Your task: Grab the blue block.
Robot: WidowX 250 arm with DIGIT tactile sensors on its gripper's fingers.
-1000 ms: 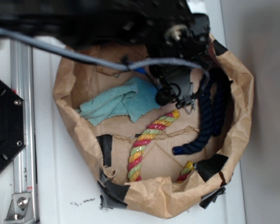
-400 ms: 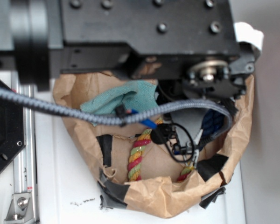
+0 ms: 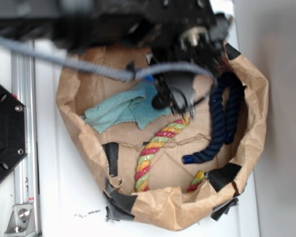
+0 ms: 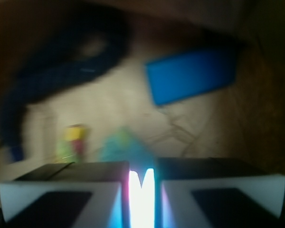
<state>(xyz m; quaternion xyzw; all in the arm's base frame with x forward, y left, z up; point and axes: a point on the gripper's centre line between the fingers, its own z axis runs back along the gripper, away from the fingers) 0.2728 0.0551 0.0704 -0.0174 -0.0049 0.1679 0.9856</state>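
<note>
Exterior and wrist views, approach stage. The end effector (image 4: 141, 190) is nearly closed and empty: in the wrist view its two pale fingers (image 4: 61, 194) stand with only a thin bright slit between them. The blue block (image 4: 192, 76) lies flat on the brown paper floor ahead of the fingers and to the right of their centreline, apart from them, with the navy rope (image 4: 61, 61) curling to its left. To do this step well, you should open the jaws well before descending, shift the end effector toward the block until it sits between the fingers, and turn the wrist so the fingers close across the block's short sides rather than its long ones. Keep clear of the rope and of the paper bag (image 3: 246, 128) wall, which looks close beside the block. Because the block is flat, you probably need to go low, almost to the paper.

In the exterior view the arm covers the block; only a small blue patch near the cable may belong to it, and you cannot be sure. The teal cloth (image 3: 121, 111) and the striped rope (image 3: 155, 150) show plainly there. The wrist view is blurred, so the block's edges and thickness are hard to judge.
</note>
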